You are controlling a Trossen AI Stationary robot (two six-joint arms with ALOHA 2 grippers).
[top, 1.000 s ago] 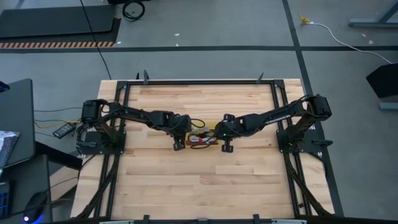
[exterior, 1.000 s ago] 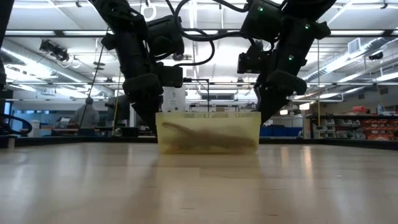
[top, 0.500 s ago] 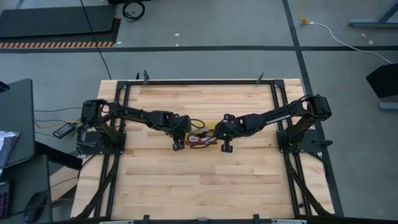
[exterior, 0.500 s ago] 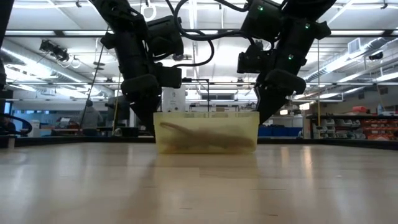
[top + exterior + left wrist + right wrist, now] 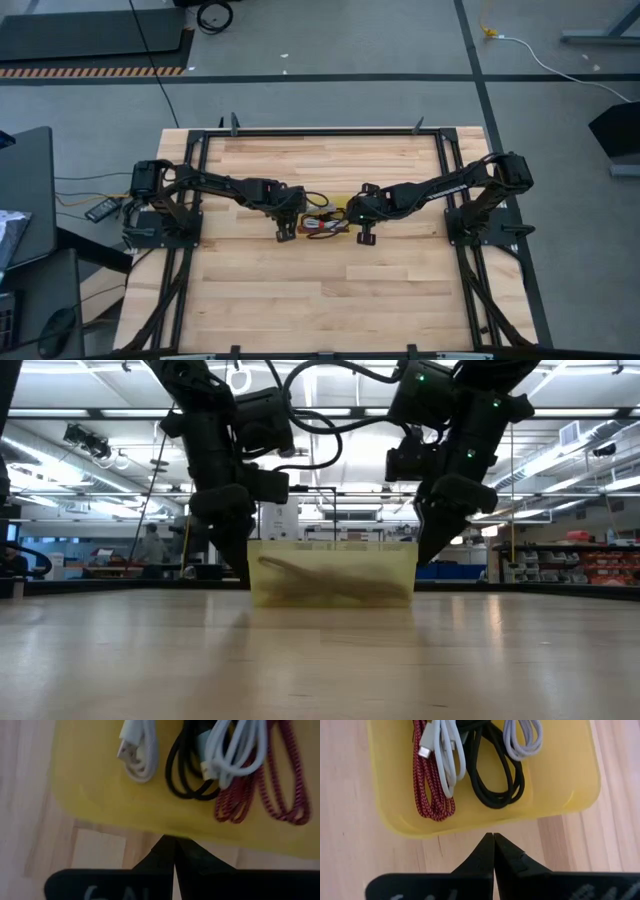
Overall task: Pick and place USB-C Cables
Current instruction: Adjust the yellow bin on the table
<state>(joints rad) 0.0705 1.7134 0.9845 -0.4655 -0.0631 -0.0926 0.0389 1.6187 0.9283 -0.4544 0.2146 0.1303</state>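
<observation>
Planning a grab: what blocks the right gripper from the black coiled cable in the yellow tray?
Only the yellow plastic tray wall lies between the shut right gripper and the black coiled cable; the white cable lies beside it.

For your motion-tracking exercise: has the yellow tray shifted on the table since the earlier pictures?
No. In the low view the yellow tray sits at the same spot against the background shelving, between the left gripper and right gripper.
</observation>
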